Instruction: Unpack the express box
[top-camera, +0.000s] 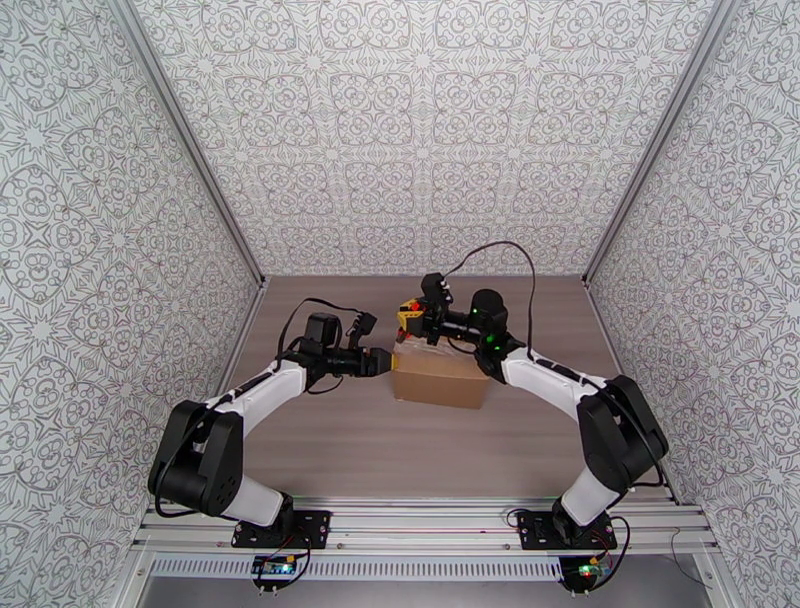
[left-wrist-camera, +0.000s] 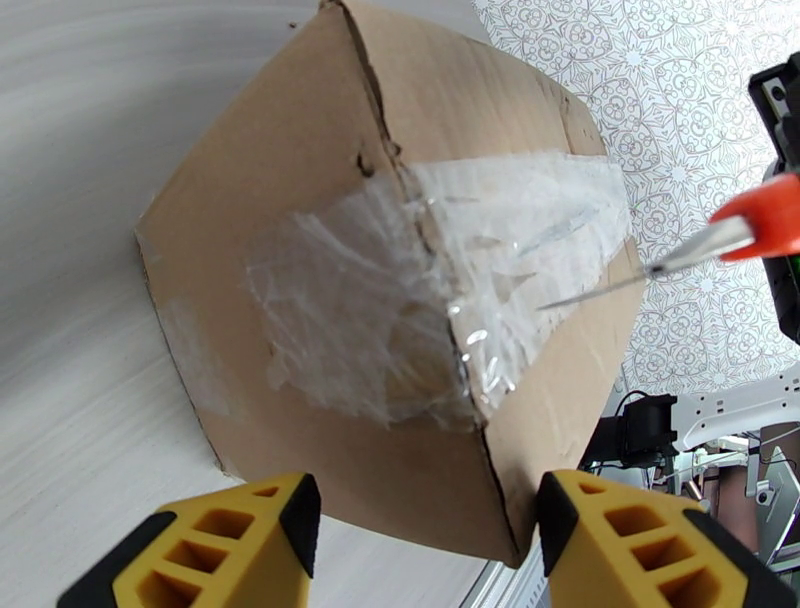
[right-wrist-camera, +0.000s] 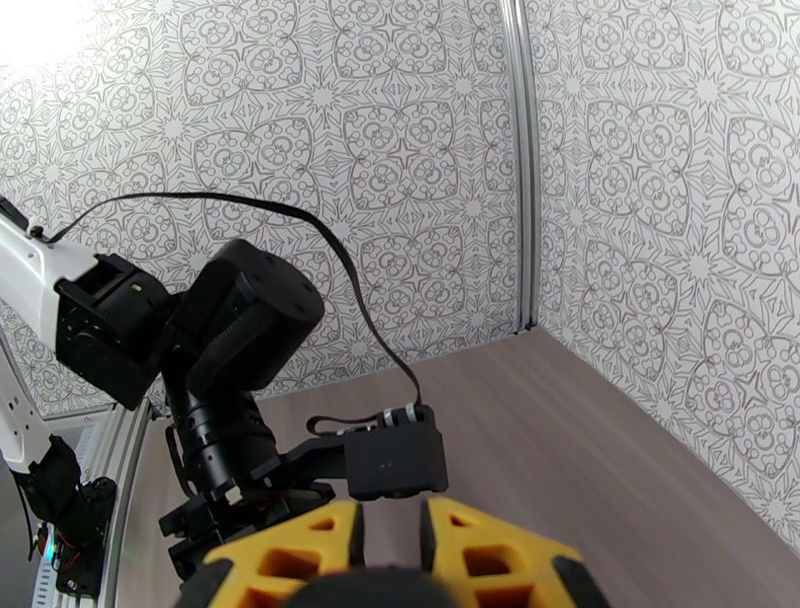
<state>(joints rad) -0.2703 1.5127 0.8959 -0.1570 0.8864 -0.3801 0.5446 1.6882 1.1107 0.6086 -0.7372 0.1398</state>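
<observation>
The express box (top-camera: 440, 378) sits at the middle of the table (top-camera: 330, 440), the left gripper (left-wrist-camera: 428, 515) spread around its taped end, seemingly to brace it, while the right gripper (right-wrist-camera: 390, 525), clamped on a utility knife (left-wrist-camera: 745, 228), aims the blade at the tape (left-wrist-camera: 480, 290).

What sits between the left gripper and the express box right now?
Nothing. In the left wrist view the left gripper stands open close to the express box's taped end, with only bare table between; the top external view agrees.
</observation>
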